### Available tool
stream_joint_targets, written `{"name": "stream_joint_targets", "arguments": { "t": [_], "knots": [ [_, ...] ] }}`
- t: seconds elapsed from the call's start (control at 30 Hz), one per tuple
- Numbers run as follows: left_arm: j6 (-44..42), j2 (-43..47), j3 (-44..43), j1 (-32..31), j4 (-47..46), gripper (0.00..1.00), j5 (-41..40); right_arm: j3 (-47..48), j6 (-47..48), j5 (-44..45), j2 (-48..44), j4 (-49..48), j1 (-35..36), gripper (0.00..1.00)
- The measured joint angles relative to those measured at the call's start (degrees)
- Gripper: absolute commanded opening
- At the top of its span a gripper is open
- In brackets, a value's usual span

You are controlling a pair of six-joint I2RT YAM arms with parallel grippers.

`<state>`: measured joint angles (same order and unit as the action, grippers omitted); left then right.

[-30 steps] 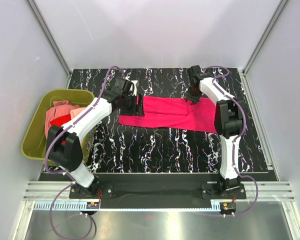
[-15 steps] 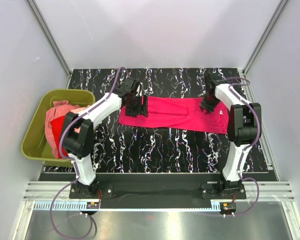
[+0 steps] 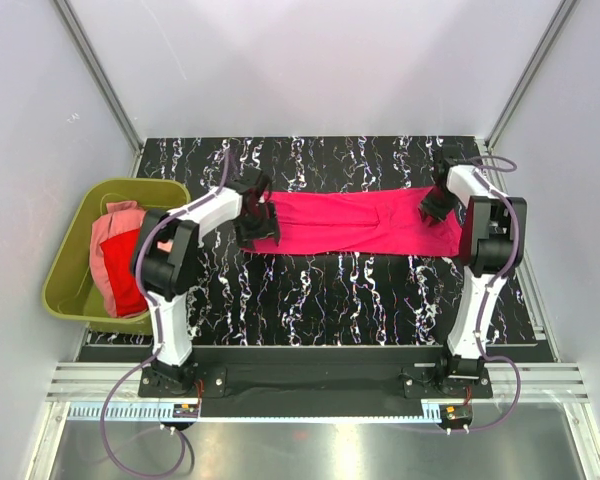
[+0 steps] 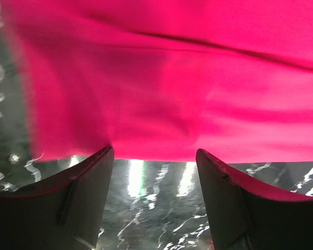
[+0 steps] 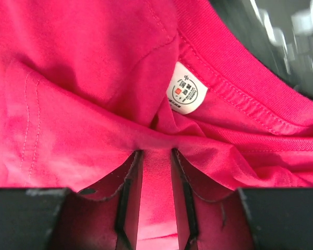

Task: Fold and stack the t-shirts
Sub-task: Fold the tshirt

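Observation:
A magenta-pink t-shirt [image 3: 350, 220] lies stretched out lengthwise across the back of the black marbled table [image 3: 330, 295]. My left gripper [image 3: 258, 220] is at its left end. In the left wrist view the gripper [image 4: 154, 151] stands open, its fingertips at the shirt's edge [image 4: 172, 78] with bare table between them. My right gripper [image 3: 438, 205] is at the shirt's right end. In the right wrist view it [image 5: 156, 152] is nearly shut over the shirt [image 5: 83, 67], just below the white neck label [image 5: 185, 95] and collar [image 5: 235, 83].
An olive-green tub [image 3: 65, 270] stands off the table's left edge. It holds a pale salmon-pink t-shirt [image 3: 115, 235] and a red t-shirt [image 3: 130, 285]. White walls with metal rails close in the table on three sides.
My right gripper has moved right with the shirt's collar end. My left gripper has shifted slightly left and nearer, to the shirt's left edge.

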<state>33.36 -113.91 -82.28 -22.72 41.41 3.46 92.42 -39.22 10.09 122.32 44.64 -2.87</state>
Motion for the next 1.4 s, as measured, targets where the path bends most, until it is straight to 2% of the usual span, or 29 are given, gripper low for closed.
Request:
{"name": "stream_joint_targets", "arguments": {
  "t": [0.17, 0.3, 0.4, 0.53, 0.67, 0.7, 0.8, 0.93, 1.17, 1.3, 1.4],
  "knots": [
    [0.5, 5.3, 2.5, 1.4, 1.4, 0.73, 1.1, 12.8, 5.6, 0.2, 8.0, 0.3, -0.7, 0.38],
    [-2.8, 7.6, -4.0, 0.4, 1.0, 0.72, 3.6, 27.3, 11.2, -1.6, 16.6, 0.5, -1.0, 0.40],
    [-4.7, 7.5, -5.9, 0.0, -1.6, 0.69, 6.4, 38.4, 14.9, -3.8, 23.0, 0.8, -1.3, 0.43],
    [-5.8, 5.0, -5.2, -0.1, -2.5, 0.67, 8.8, 43.4, 16.9, -5.6, 24.3, 1.8, -1.6, 0.49],
    [-6.0, 2.1, -2.8, -0.3, -2.7, 0.63, 9.8, 37.8, 16.7, -7.6, 18.1, 1.4, -2.3, 0.48],
    [-5.9, 1.5, -2.2, -0.3, -2.9, 0.60, 10.2, 33.6, 16.3, -8.0, 14.3, 0.8, -2.7, 0.43],
    [-5.9, -0.2, -1.0, -0.5, -4.0, 0.49, 12.0, 27.7, 15.6, -8.8, 8.3, -0.5, -4.7, 0.39],
    [-6.4, -2.2, -0.8, -1.7, -5.4, 0.37, 12.8, 22.7, 14.8, -10.8, 2.5, -1.4, -8.4, 0.34],
    [-3.2, 0.3, 4.6, -3.1, -7.9, 0.33, 7.5, 12.9, 14.8, -11.7, -0.9, -2.3, -11.5, 0.32],
    [-1.1, 4.2, 10.4, -3.0, -9.5, 0.34, 5.6, 6.2, 14.3, -11.8, -3.4, -3.0, -11.4, 0.39],
    [0.5, 7.7, 15.4, -3.0, -11.9, 0.35, 5.2, 1.5, 13.6, -11.8, -6.0, -4.2, -11.6, 0.40]
  ]
}}
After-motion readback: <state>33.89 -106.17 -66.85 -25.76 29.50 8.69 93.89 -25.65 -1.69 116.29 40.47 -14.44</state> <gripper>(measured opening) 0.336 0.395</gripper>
